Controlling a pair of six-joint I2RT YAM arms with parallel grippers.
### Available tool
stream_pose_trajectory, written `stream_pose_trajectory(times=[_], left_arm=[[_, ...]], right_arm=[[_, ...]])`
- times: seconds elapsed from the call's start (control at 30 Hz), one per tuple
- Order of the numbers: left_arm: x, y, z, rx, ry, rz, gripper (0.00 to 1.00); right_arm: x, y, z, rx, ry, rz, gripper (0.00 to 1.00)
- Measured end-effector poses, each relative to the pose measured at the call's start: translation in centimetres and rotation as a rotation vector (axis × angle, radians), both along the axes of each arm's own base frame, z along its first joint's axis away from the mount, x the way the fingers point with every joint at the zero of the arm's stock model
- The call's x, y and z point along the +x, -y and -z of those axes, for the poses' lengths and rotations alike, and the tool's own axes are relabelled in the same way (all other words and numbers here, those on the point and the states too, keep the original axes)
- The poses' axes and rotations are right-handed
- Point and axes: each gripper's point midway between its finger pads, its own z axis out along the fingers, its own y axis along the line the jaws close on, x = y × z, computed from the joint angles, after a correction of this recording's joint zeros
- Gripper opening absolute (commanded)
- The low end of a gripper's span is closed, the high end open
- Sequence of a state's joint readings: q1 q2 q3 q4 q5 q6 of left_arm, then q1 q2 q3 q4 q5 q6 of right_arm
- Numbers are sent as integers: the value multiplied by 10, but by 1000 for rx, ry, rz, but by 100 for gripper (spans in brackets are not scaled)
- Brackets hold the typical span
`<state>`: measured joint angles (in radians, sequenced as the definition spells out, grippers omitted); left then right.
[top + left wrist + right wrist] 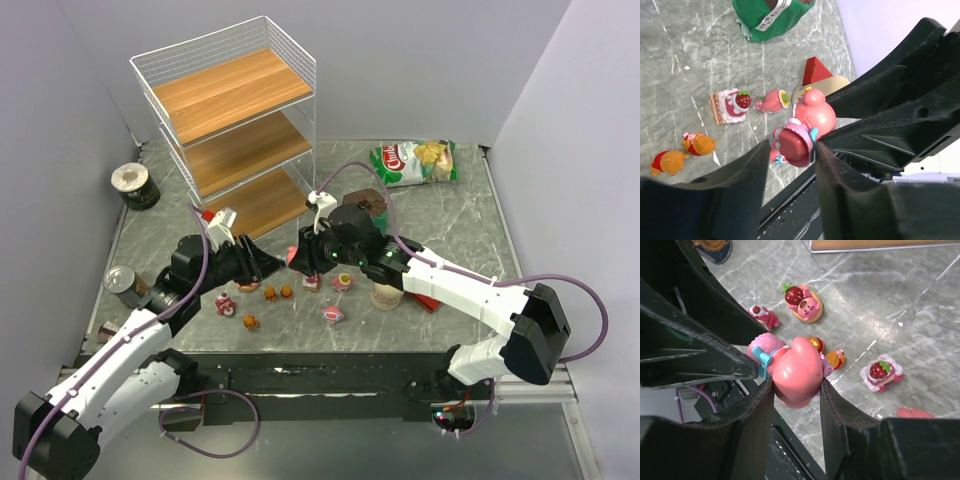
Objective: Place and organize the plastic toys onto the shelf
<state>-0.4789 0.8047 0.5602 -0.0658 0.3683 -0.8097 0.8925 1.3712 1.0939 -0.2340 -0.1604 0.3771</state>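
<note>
Shelf (235, 95) stands far-L on table (460, 230), w/ bag (415, 160) far-R of it. One can (135, 186) sits L of shelf; 2nd can (124, 279) is nearer, at table's L edge. Loose toys (332, 315) lie scattered mid-table, in front of shelf's bottom tier. Bottle (386, 294) is just R of them, box (428, 302) beside it on R. Above the scatter, L gripper (792, 148) & R gripper (796, 385) meet: held toy (292, 256) sits between both prs of fingers, lower half in L, head in R.

The left gripper (791, 150) and right gripper (796, 390) meet nose to nose, the right clamped on one pink figurine (796, 371) and the left closing on it, so each bars the other's way ahead. Beneath them, scattered toys (270, 292) clutter the table (460, 215). Beyond both, the shelf (230, 95) has its lower tiers open toward them. A cream bottle (386, 295) crowds the right arm.
</note>
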Motion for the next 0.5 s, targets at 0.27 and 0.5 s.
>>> stream_pose_trajectory(times=[0.27,0.5], left_arm=[[2,4,0,-16,-9,6,25],[0,6,5,-17,-17,19,1]], right_arm=[[0,0,2,1,0,-1,0],[-2,1,7,0,-12,-9,15]])
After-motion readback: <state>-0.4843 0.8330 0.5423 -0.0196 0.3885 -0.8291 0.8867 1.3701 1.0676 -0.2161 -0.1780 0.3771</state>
